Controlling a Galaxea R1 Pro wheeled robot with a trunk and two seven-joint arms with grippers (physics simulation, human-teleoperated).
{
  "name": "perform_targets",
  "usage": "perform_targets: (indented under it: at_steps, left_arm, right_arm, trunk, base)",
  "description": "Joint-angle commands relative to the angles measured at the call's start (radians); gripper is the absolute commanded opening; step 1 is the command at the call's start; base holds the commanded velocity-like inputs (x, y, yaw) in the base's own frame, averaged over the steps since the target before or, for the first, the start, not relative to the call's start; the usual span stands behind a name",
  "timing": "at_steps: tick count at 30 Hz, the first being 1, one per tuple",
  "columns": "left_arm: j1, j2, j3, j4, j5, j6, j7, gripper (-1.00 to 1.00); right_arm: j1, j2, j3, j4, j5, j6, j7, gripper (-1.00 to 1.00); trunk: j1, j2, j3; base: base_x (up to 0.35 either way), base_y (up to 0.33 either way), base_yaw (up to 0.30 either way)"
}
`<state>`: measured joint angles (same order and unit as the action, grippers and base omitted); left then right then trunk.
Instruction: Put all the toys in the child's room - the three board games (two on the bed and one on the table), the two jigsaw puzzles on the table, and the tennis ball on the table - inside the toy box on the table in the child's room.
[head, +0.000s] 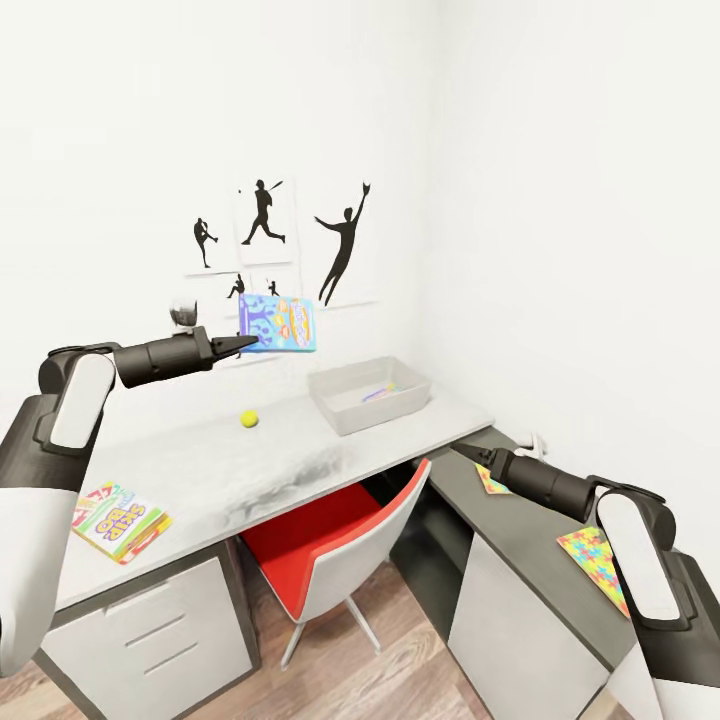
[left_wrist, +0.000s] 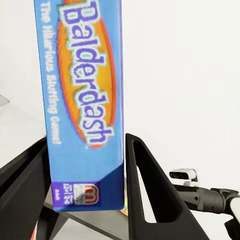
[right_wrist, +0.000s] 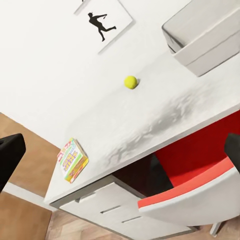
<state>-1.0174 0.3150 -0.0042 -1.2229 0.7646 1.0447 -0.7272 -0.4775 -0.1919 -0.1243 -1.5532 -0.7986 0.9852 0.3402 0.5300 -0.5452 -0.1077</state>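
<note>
**Blue game box held in the air, tub just past it**

I have the left fingers (head: 243, 344) pinching the blue game box (head: 277, 322) by one edge. In the left wrist view the box (left_wrist: 85, 100) stands between the two black fingers (left_wrist: 147, 200), its narrow "Balderdash" side facing the camera. The box is clear of the bench (head: 200, 470), up in front of the sports pictures (head: 262, 222) on the wall.

Beyond the left fingers and lower down sits the grey tub (head: 368, 396) on the bench, near the corner of the room. A bit of coloured stuff lies inside it; I cannot tell what. The tennis ball (head: 249, 419) rests on the bench below the held box, apart from the tub. Behind the left fingers, near my left arm, the yellow-and-pink game box (head: 120, 520) lies flat close to the bench edge.

The right fingers (head: 462, 451) hover low over the dark lower bench (head: 520, 530). In the right wrist view only their tips show at the frame edges, well apart and holding nothing. One jigsaw sheet (head: 490, 482) lies just beside the right fingers; the second (head: 592, 560) is further back along my right arm. A red and white chair (head: 335, 545) is tucked under the bench between the two arms.
</note>
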Motion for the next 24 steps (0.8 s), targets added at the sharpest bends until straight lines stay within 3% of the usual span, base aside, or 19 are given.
perform_targets:
  at_steps: [1,7,14,24]
  left_arm:
    - [-0.001,0.001,0.0,0.0,-0.002,0.003,-0.005,-1.0]
    - [-0.001,0.001,0.001,0.0,-0.001,0.003,-0.005,-1.0]
    - [-0.001,0.001,0.0,-0.001,0.001,0.003,-0.005,-1.0]
    - [-0.001,0.0,-0.001,0.002,0.002,0.003,-0.005,-1.0]
  right_arm:
    - [-0.001,0.0,-0.001,0.0,0.009,0.004,0.01,1.0]
    - [-0.01,-0.002,-0.003,-0.019,0.008,0.009,0.008,1.0]
    - [-0.108,0.0,0.0,-0.036,-0.002,0.062,0.006,1.0]
    - [-0.125,0.003,0.006,-0.038,-0.001,0.062,0.004,1.0]
  trunk:
    - [0.0,-0.002,-0.002]
    - [0.0,-0.002,-0.002]
    - [0.0,-0.002,-0.002]
    - [0.0,-0.002,-0.001]
  base:
    - [0.0,0.0,0.0]
    - [0.0,0.0,0.0]
    - [0.0,0.0,0.0]
    - [0.157,-0.06,0.055]
